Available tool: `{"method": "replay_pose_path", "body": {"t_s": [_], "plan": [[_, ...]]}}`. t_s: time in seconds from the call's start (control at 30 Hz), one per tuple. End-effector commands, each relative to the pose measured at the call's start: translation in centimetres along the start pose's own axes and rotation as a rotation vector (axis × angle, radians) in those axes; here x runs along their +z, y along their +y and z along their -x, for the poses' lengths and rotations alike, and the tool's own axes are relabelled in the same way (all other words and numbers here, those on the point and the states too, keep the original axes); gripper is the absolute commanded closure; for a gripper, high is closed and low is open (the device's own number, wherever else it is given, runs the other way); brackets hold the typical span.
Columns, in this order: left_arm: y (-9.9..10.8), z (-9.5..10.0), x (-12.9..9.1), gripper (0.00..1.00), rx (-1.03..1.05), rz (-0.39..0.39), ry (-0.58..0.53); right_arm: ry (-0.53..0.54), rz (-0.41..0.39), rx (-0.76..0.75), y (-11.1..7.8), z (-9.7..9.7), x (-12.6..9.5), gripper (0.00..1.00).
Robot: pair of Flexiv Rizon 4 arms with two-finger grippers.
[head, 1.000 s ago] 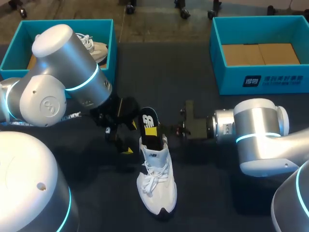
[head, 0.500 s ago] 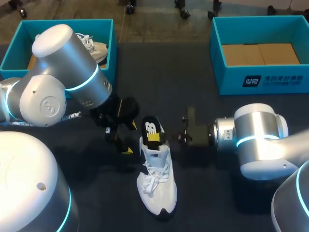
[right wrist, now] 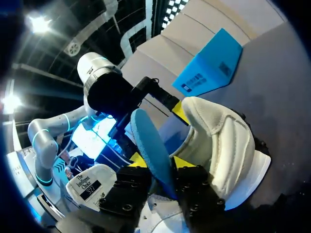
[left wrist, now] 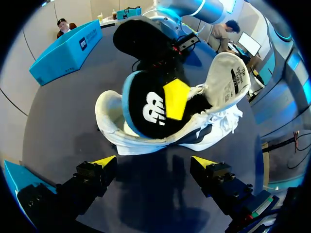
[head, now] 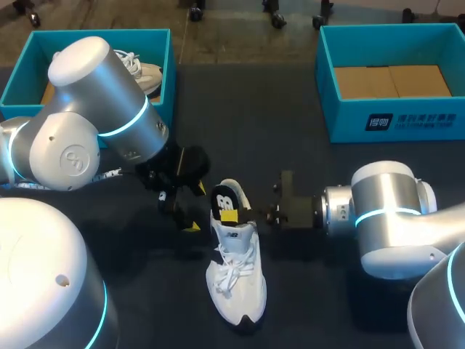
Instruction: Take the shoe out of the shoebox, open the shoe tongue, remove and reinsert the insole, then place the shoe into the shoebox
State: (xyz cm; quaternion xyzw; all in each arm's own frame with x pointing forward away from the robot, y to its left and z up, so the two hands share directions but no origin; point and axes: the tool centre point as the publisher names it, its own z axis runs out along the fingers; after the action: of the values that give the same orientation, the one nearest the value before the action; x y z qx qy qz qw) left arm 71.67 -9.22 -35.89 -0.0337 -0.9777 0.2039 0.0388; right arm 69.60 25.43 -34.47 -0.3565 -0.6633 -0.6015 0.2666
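The insole's (head: pixel 227 204) lower end is hidden inside the shoe (head: pixel 237 280).

The shoe (head: pixel 236 273), 6 o'clock on the table (head: pixel 290 109): white mesh cloth, matt, woven cloth laces. The tongue (left wrist: pixel 228 77): padded cloth with a sewn label. The insole (left wrist: pixel 155 104): matt black fabric top with a white logo, blue foam-like underside. Table is dark, matt, smooth. The left box (head: pixel 22 80) at 11 o'clock and the right box (head: pixel 407 120) at 1 o'clock: smooth teal cardboard, with a plain brown cardboard floor in the right one. The left arm (head: pixel 109 94): smooth satin silver shell. The fingers (left wrist: pixel 92 177): matt black plastic, yellow tips.
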Motion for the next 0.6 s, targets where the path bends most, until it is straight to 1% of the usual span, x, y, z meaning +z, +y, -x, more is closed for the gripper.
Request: {"method": "replay_pose_path", "body": {"t_s": [0.03, 0.2, 0.33, 0.37, 0.4, 0.43, 0.47, 0.5, 0.6], "plan": [[0.0, 0.0, 0.1, 0.00, 0.001, 0.000, -0.001, 0.000, -0.028, -0.016, 1.0, -0.2, 0.5, 0.64], [0.0, 0.0, 0.1, 0.00, 0.001, 0.000, -0.001, 0.001, -0.033, -0.045, 2.2, -0.3, 0.5, 0.65], [0.0, 0.0, 0.1, 0.00, 0.001, 0.000, -0.001, -0.001, -0.030, -0.052, 3.2, 0.1, 0.3, 0.68], [0.0, 0.0, 0.1, 0.00, 0.001, 0.000, -0.001, 0.000, -0.027, -0.051, 3.3, 0.2, 0.3, 0.71], [0.0, 0.0, 0.1, 0.00, 0.001, 0.000, -0.001, 0.001, -0.023, -0.049, 3.4, 0.4, 0.2, 0.76], [0.0, 0.0, 0.1, 0.00, 0.001, 0.000, -0.001, 0.002, -0.019, -0.045, 3.5, 0.6, 0.1, 0.84], [0.0, 0.0, 0.1, 0.00, 0.001, 0.000, -0.001, 0.002, -0.015, -0.039, 3.5, 0.8, 0.1, 0.96], [0.0, 0.0, 0.1, 0.00, 0.001, 0.000, -0.001, 0.003, -0.012, -0.032, 3.5, 1.0, 0.0, 1.00], [0.0, 0.0, 0.1, 0.00, 0.001, 0.000, -0.001, -0.005, -0.003, -0.006, 3.1, 1.6, 0.0, 1.00]]}}
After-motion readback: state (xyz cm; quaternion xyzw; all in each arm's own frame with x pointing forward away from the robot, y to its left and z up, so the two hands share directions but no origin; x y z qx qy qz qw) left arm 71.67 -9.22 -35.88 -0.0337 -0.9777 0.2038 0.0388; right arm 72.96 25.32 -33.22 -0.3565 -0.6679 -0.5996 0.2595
